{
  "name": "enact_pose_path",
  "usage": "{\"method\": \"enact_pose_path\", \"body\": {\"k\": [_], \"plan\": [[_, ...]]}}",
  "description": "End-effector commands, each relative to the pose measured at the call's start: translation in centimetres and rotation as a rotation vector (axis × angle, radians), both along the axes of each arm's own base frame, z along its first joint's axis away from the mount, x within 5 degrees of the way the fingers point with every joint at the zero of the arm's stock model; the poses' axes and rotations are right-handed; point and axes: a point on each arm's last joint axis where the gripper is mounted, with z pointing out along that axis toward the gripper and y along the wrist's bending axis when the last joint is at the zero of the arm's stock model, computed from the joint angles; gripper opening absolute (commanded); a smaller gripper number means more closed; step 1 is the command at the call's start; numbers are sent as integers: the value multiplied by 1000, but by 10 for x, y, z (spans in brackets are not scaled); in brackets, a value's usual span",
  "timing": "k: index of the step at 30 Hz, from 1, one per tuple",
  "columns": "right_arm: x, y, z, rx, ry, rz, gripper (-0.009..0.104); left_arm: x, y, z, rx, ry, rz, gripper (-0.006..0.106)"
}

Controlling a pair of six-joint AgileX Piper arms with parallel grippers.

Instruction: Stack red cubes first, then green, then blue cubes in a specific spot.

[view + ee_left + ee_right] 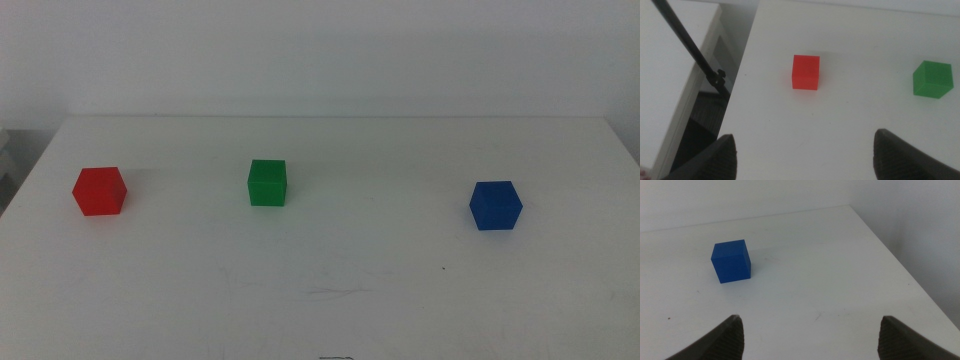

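In the middle view, three cubes sit in a loose row on the white bench (330, 300), well apart from one another. The red cube (100, 191) rests toward the left side, the green cube (267, 183) stands left of centre, and the blue cube (495, 205) lies toward the right and slightly nearer the camera. Each one sits flat on the bench, none stacked and none touching another. Neither arm shows in this view. The stretch of bench in front of the cubes is white, with a few small marks on it.

In the left wrist view, the left tool (805, 155) hangs above the bench with its two dark jaws spread wide and nothing between them. The red cube (805, 72) lies ahead of the jaws, near the bench's edge, apart from the tool. The green cube (932, 79) sits farther off to one side. Beyond the bench's edge a thin black rod (690, 45) slants across, over a lower white surface (665, 75).

In the right wrist view, the right tool (810, 335) is likewise released, jaws far apart and empty, above the bench. The blue cube (731, 260) stands ahead of it, closer to one jaw's side than the other, clear of both jaws, with the bench's far corner beyond it.
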Motion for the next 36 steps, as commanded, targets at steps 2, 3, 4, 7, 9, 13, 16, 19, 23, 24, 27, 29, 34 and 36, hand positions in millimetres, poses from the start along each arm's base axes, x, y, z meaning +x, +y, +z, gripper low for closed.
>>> {"method": "enact_pose_path", "body": {"k": [2,3,4,7,9,13,16,19,23,24,27,29,34,36], "plan": [[-1,1,14,-33,-110,9,80,29,1,19,-24,3,-10,94],[-1,1,14,-33,-110,9,80,37,1,20,-26,22,-10,94],[-1,1,14,-33,-110,9,80,46,2,20,-29,49,-9,94],[-1,1,14,-33,-110,9,80,75,5,18,-38,129,-8,94],[-1,1,14,-33,-110,9,80,91,7,18,-41,165,-8,94],[-1,1,14,-33,-110,9,80,127,11,9,-47,216,-7,94],[-1,1,14,-33,-110,9,80,153,13,-3,-43,246,-14,94],[-1,1,14,-33,-110,9,80,175,17,-14,-17,295,-22,94],[-1,1,14,-33,-110,9,80,206,22,-31,15,340,-29,94],[-1,1,14,-33,-110,9,80,213,24,-37,18,352,-30,94],[-1,1,14,-33,-110,9,80,231,26,-52,28,378,-44,94],[-1,1,14,-33,-110,9,80,242,28,-64,33,401,-41,94],[-1,1,14,-33,-110,9,80,266,31,-90,39,433,-52,94],[-1,1,14,-33,-110,9,80,274,31,-102,44,458,-70,94]]}}
